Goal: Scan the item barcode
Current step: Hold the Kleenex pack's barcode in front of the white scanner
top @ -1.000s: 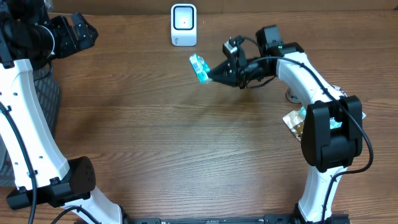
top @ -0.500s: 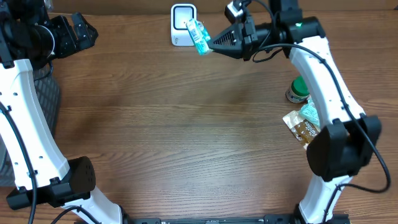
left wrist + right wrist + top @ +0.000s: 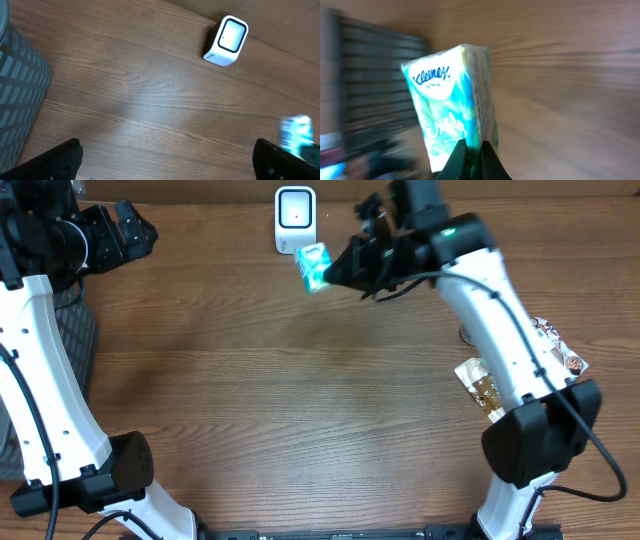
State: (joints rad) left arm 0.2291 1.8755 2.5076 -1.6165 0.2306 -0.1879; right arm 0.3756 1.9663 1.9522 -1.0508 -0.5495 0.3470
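- My right gripper [image 3: 472, 156] is clamped on the lower edge of the tissue pack [image 3: 454, 100], holding it aloft just beside the scanner [image 3: 295, 220].
- My left gripper [image 3: 118, 235] hangs wide apart, empty, near the basket [image 3: 17, 105].
- Risk: such a thin pinch could let the soft pack swivel, hiding its barcode.
- Count: one pack, one scanner, one basket, two snack packets [image 3: 478, 380].
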